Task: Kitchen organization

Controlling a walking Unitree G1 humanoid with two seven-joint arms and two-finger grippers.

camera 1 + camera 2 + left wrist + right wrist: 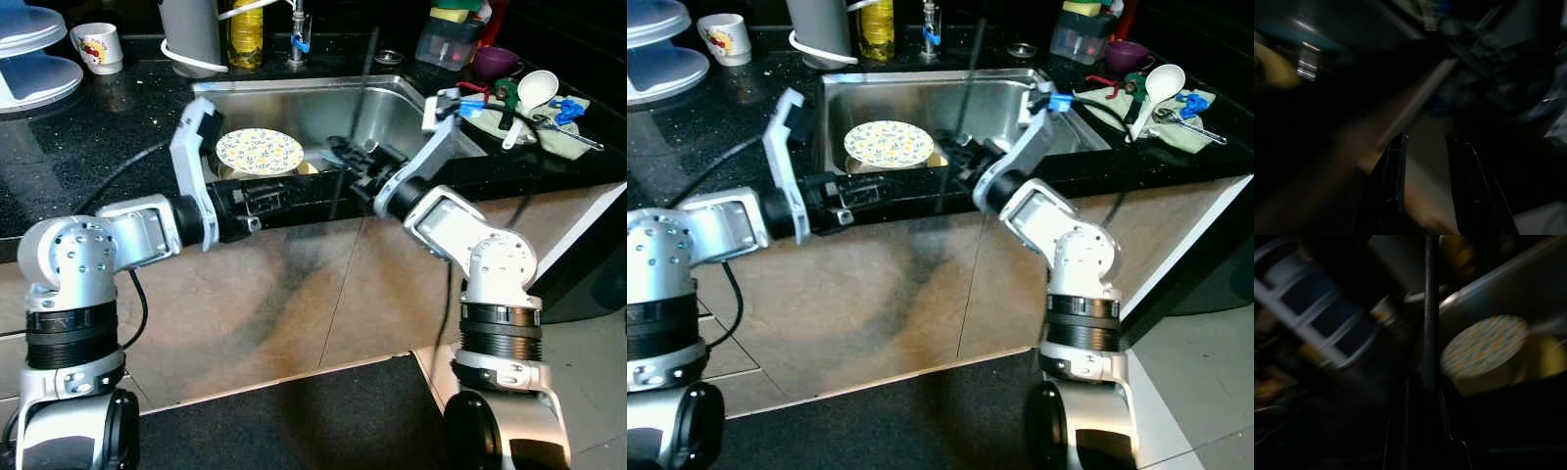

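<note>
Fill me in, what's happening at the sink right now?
The robot stands at the steel sink, both arms reaching toward its front edge. The right gripper is shut on a thin black rod that stands nearly upright over the basin. The left gripper hangs by the counter edge, jaws open, holding nothing. A floral plate rests in the sink.

A: Arms?
B: Silver casings, round screw-dotted shoulder joints, ribbed black rings beneath, black cables looping off both.
A: Ends?
B: Left pincer (1425,161) has two long black fingers; white wrist brackets.
</note>
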